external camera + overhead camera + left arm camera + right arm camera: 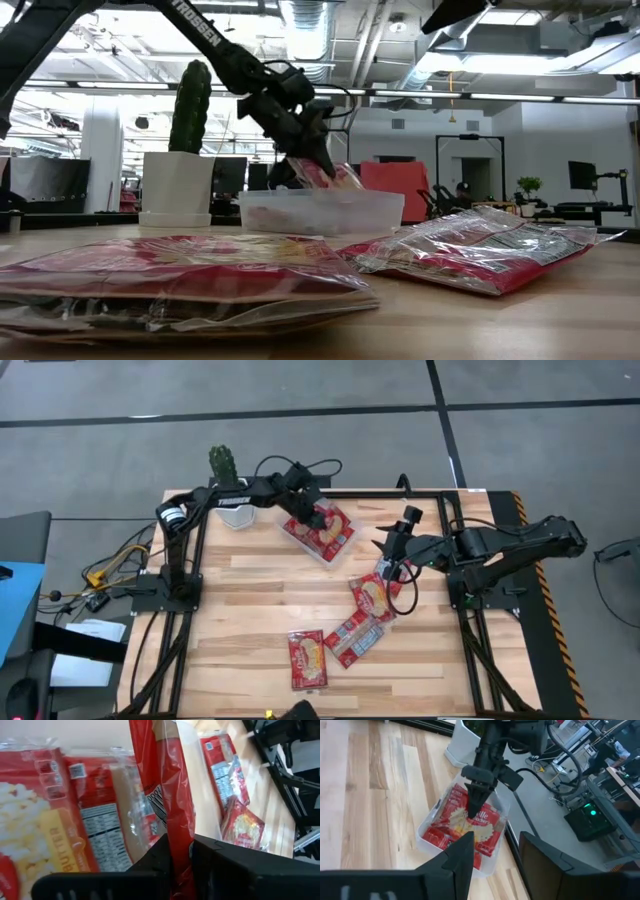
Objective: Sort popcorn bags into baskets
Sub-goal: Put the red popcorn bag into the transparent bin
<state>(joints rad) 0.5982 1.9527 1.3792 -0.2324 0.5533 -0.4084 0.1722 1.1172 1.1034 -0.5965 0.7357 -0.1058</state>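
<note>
The clear tray sits at the table's far middle, with red popcorn bags lying flat inside it. My left gripper stands over the tray, shut on another red bag. Four more bags lie flat on the table: one near the front, one beside it and two farther right and back. My right gripper hovers open right of the tray, above the table and beyond those bags; in its own view, my right gripper holds nothing. My left gripper pinches a popcorn bag between its two fingers, the red film standing edge-on in the gap. It comes from above, pointing down into the tray. The bag hangs tilted below the fingers, its lower part inside the tray over the other bags.
A white pot with a green cactus stands just left of the tray, close to the left arm. The black frame rails run along both table sides. Bare wood lies left of the loose bags.
</note>
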